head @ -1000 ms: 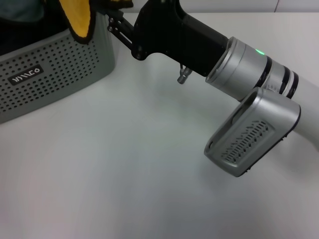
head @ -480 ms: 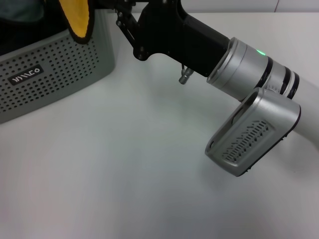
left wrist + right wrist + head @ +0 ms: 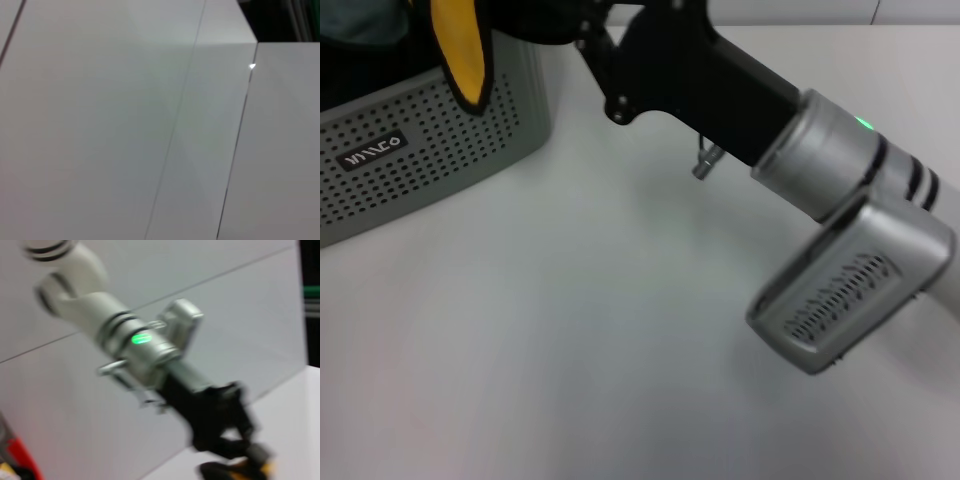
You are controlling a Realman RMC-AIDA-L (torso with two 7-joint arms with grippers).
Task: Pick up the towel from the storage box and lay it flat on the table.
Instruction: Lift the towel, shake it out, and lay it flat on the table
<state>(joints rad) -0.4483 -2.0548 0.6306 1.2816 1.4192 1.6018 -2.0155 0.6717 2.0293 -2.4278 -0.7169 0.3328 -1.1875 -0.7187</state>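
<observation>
Right arm reaches across white smooth worktop [image 3: 570, 330] to far rim of light grey perforated plastic storage box [image 3: 440, 140]. Right tool [image 3: 545, 22] black, mostly cut off at head view's top edge; finger state cannot be determined. Yellow-faced, black-trimmed towel [image 3: 458, 50] hangs over box rim just beside right tool. Left tool not visible in head view.

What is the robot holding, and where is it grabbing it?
The left gripper seems to hold the towel by its top part, above the storage box; the exact grip is hidden.
</observation>
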